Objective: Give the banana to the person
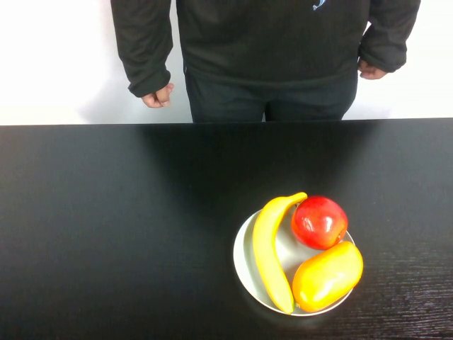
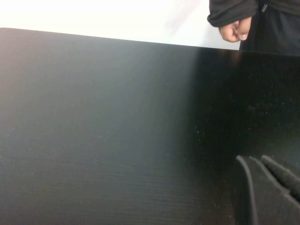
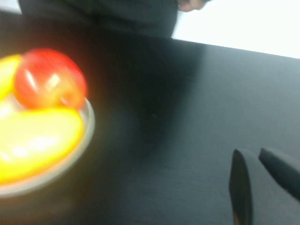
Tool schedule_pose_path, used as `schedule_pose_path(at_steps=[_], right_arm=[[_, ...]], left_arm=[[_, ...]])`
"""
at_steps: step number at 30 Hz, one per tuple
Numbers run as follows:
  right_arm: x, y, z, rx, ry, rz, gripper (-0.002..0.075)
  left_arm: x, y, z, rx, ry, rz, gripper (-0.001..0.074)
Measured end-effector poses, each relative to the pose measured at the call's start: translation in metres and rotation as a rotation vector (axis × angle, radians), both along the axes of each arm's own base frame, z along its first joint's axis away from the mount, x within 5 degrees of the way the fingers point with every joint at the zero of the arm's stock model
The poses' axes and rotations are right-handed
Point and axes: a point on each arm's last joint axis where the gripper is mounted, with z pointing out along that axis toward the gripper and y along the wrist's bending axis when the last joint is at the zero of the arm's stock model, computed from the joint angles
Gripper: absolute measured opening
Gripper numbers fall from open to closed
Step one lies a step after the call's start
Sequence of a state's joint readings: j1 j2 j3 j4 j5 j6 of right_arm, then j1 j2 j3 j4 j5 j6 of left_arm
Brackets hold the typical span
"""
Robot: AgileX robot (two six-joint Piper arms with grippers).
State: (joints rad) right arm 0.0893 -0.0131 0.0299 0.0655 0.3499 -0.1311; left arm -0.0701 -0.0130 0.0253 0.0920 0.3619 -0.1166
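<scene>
Banana (image 1: 270,248): laid on the left side of a white plate (image 1: 243,265), stem toward the person (image 1: 269,49), an apple (image 1: 319,222) and mango (image 1: 327,275) crowded against its right; its outer flank was left free, judged the easier approach.

Person: stood behind the black table (image 1: 106,227), fists at sides, no hand yet offered.

Left gripper (image 2: 267,187): hung low over bare table; nothing held; jaws closed.

Right gripper (image 3: 262,180): set beside the plate; nothing held; jaw opening cannot be told.

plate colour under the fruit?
Pale grey-white round plate; clearest in the high view.
</scene>
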Motion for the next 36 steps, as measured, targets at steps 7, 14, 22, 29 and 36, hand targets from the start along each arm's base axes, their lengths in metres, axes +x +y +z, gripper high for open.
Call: schedule_pose_path(at_steps=[7,14,22,29,36], right_arm=[[0.001,0.007,0.011,0.363,-0.073,-0.001,-0.0011],[0.003,0.005,0.024,0.638,-0.171,-0.046,-0.0011],[0.001,0.014,0.036,0.705,-0.043,0.020,-0.0010],[0.030,0.030,0.080,0.504,0.467,0.067,-0.0010],[0.091,0.033,0.100,0.311,0.837,0.040,-0.0010]], left_arm=[[0.000,0.000,0.000,0.000,0.000,0.000,-0.0004],[0.000,0.000,0.000,0.000,0.000,0.000,-0.0004],[0.000,0.000,0.000,0.000,0.000,0.000,-0.0004],[0.000,0.000,0.000,0.000,0.000,0.000,-0.0004],[0.000,0.000,0.000,0.000,0.000,0.000,-0.0004]])
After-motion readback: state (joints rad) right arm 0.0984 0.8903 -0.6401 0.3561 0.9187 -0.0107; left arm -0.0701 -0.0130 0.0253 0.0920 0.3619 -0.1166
